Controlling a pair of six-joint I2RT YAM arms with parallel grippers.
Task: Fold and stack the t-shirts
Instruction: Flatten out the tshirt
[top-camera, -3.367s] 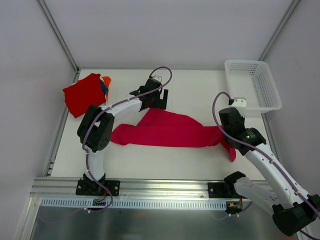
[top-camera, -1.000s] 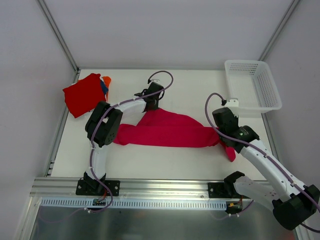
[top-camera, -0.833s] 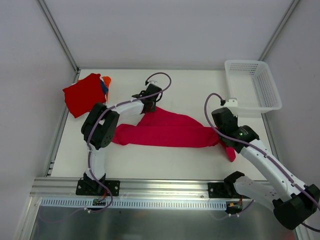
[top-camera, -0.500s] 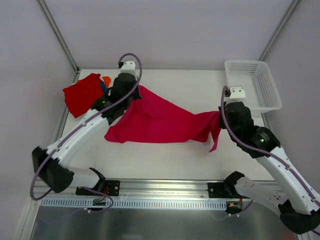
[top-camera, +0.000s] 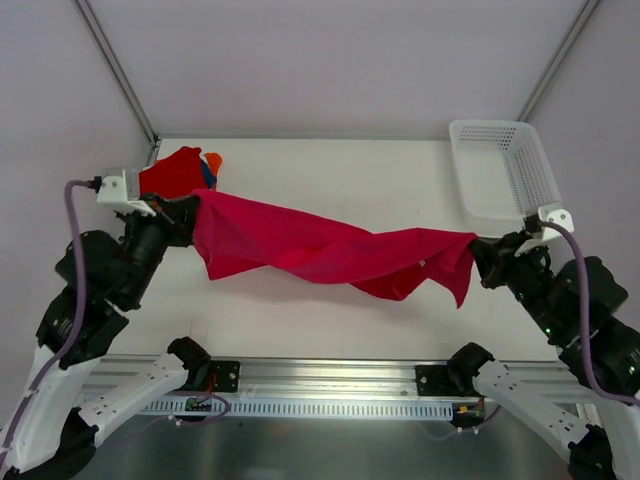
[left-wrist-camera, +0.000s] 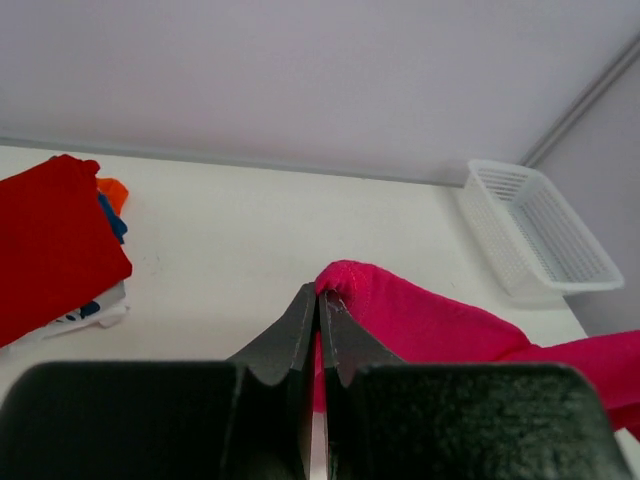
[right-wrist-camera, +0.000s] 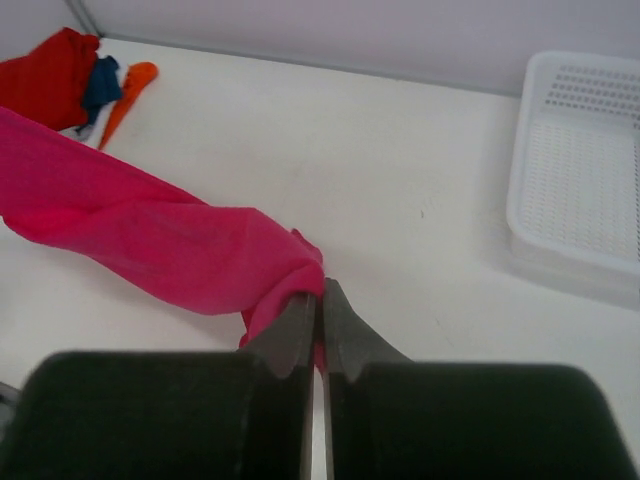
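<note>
Both arms are holding the magenta-pink cloth up over the middle of the white tabletop (top-camera: 330, 170). It is stretching as a twisted, rope-like band from near the left edge to near the right edge. The left gripper (left-wrist-camera: 318, 298) is pinching one bunched end, its jaws pressed together on a small rolled fold of cloth. The right gripper (right-wrist-camera: 320, 292) is pinching the opposite end the same way, with a loose flap hanging below it. The middle of the band is sagging, and whether it is brushing the tabletop cannot be told.

A plain red folded t-shirt (top-camera: 170, 175) is lying in the far-left corner on top of a small stack. An orange shirt (left-wrist-camera: 113, 190) and a blue shirt (left-wrist-camera: 112, 220) are peeking out from under its right side. The white plastic mesh basket (top-camera: 505, 170) is sitting in the far-right corner, well apart from the cloth.

The arms seem to be stretching the cloth out so that it can be laid flat for folding, with the fold itself not yet begun. Several things could go wrong from here:
- Each gripper is biting only a thin pinch, so more tension could pull an end free and drop that side.
- The cloth is twisted along its length, so lowering it now would likely lay it down creased and doubled rather than flat.
- The left end is hanging near the stack, so a swing toward that corner could drag the red shirt out of place.
</note>
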